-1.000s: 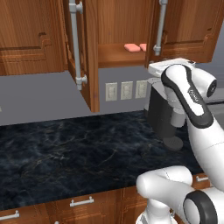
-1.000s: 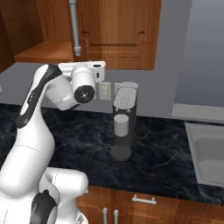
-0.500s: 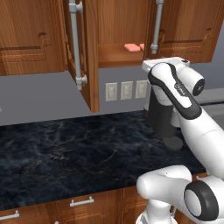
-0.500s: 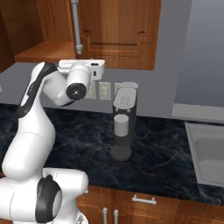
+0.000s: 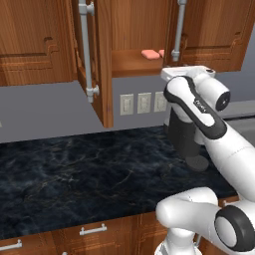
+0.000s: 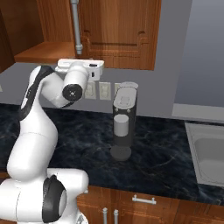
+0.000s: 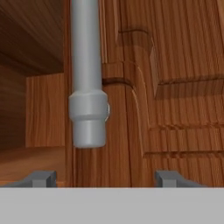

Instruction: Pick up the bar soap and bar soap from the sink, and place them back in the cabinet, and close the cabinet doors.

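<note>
Nearest, your two-finger gripper [image 7: 105, 178]: fingers spread, empty, aimed at the long silver bar handle [image 7: 88, 74] of the right reddish-brown wood door [image 7: 175, 87], presumably for closing. Beyond, two salmon-pink bar soaps [image 5: 150, 54] already rest on the cabinet's plain wood shelf [image 5: 130, 63].

White arm [image 5: 199, 107] of smooth, rounded glossy links, with dark grey round caps at the joints and a dark band bearing small pale lettering along one link. Flat white block at the wrist [image 6: 81, 66], with small dark marks on its face. Two small grey finger tips [image 7: 41, 178].
</note>
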